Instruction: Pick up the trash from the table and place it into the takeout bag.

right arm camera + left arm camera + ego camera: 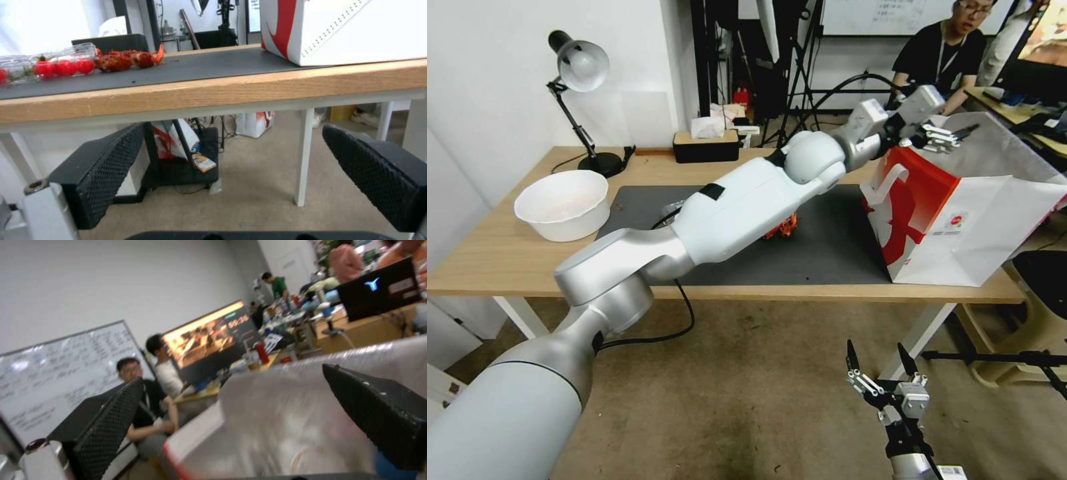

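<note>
The takeout bag (960, 227) stands open at the right end of the table (494, 267), white with a red side panel. My left arm reaches across the dark mat (840, 247), and my left gripper (954, 135) hangs open and empty over the bag's mouth. The left wrist view shows the bag's pale inside (289, 426) under that gripper (231, 373). The arm half hides some orange food (784, 228) on the mat. A round white bowl (564, 203) sits at the left. My right gripper (875, 350) is open below the table's front edge.
In the right wrist view, a clear box of red tomatoes (58, 66) lies beside the orange food (126, 60) on the mat. A desk lamp (580, 67) and a tissue box (706, 143) stand at the back. A person sits behind the bag. A chair (1040, 313) stands at the right.
</note>
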Robot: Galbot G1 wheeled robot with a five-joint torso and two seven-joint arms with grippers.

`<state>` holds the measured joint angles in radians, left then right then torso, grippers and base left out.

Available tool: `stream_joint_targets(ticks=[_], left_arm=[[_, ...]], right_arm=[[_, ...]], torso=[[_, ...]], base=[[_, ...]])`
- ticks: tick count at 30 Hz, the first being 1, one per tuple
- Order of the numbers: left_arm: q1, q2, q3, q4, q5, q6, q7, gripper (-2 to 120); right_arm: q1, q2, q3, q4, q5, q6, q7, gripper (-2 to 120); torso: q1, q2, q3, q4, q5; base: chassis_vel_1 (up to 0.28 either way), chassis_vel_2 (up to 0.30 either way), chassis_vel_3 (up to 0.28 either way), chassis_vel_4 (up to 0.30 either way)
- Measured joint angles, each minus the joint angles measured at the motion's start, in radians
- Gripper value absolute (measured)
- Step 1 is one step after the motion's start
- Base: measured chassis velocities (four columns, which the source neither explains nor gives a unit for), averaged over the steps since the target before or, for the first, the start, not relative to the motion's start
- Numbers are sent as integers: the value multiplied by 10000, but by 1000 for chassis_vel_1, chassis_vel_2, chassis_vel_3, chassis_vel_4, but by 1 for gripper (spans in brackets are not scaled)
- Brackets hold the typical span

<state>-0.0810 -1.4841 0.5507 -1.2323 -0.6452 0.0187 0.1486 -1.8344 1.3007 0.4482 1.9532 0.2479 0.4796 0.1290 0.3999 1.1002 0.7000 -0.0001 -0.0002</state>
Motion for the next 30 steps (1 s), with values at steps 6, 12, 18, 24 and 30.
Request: stream_joint_targets(ticks=[6,12,18,24,30], left_arm=[[1366,1533,-1156,-1440,92,427,-179,100],[2778,2432,-2618,-2452,598,850,-552,100],[4892,3143,-4469,-3648,1209,1781,-1284,100],[6439,3242,-5625,-4463,1949,2361,-2085,100],[8421,3201,-6803,-5653,2682,2686,-2867,100]], right_arm=[[87,-63,-23,-104,9,-44,3,100],[100,-40,-89,-158,11,-91,3,100],[-97,104,-69,-44,-6,-7,-41,100],[-129,69,-49,130,-18,-28,-48,100],[-124,59,-47,221,-35,-56,-48,100]], torso=[[0,-1,0,4,-3],[0,-1,0,4,-4],[0,0,0,-1,0],[0,0,-1,3,1],[-1,0,-1,1,0]], base=[[0,0,0,0],[0,0,0,0],[0,0,0,0],[0,0,0,0],[0,0,0,0]])
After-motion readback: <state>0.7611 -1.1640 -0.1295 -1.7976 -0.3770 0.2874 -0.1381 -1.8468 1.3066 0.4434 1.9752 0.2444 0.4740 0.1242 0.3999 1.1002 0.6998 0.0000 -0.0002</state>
